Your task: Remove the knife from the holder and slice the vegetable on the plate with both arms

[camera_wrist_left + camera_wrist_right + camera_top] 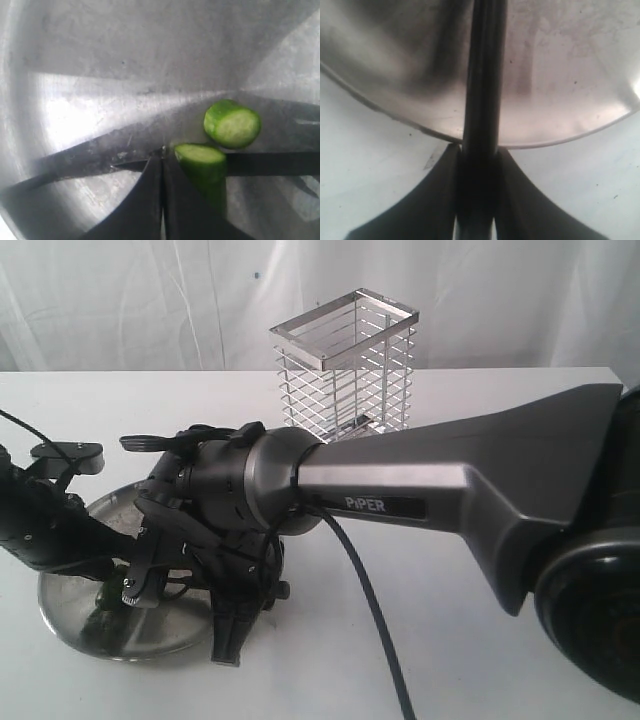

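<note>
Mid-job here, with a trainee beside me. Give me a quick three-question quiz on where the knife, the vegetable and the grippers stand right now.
1. True or false: the knife is standing in the holder.
2. Which gripper is shut on the knife's handle? A) left gripper B) right gripper C) neither
3. Fill in: the vegetable on the plate lies in ___ pieces.
Key: 1 false, it is out over the plate. 2 B. 3 two.

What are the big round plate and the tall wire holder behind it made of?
The plate looks like brushed stainless steel: dull silver, finely scratched, with blurred reflections. The holder seems to be chrome-plated wire: thin, bright, shiny bars under a flat metal rim.
</note>
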### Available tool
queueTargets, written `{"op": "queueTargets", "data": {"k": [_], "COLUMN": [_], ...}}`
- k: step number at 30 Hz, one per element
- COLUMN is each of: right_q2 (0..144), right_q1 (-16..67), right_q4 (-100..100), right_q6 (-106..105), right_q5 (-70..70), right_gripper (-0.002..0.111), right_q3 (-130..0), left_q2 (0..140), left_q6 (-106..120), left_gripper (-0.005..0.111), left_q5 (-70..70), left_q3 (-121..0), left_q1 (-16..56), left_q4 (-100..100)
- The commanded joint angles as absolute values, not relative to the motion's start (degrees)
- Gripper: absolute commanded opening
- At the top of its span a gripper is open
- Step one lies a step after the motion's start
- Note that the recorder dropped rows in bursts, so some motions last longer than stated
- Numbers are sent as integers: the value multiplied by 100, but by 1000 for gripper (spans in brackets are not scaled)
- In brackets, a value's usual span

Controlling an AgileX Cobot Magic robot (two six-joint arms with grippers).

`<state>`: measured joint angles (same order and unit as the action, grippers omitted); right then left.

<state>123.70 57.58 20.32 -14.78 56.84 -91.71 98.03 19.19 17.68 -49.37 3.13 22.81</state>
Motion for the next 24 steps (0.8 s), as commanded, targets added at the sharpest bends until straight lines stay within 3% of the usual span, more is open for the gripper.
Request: {"op": "queueTargets", "data": {"k": [1,10,24], "right_q2": [12346,12346,12346], "right_q1": [5718,5718,5718], "right_q4": [2041,2080,2083], "right_q6": [-1533,-1533,-1533], "right_q5": [5781,5817,5913], "right_gripper": [0,0,0], "right_q3": [-9190,-9190,-9190], "left_q2": [9579,8704,9504], "left_q6": [1955,1955,1955], "left_gripper": [0,0,0], "left_q5": [1907,2099,1971], "left_q3": [-4869,-4869,-4869], "left_q1": [352,352,352], "left_q4": [2355,2233,2135]}}
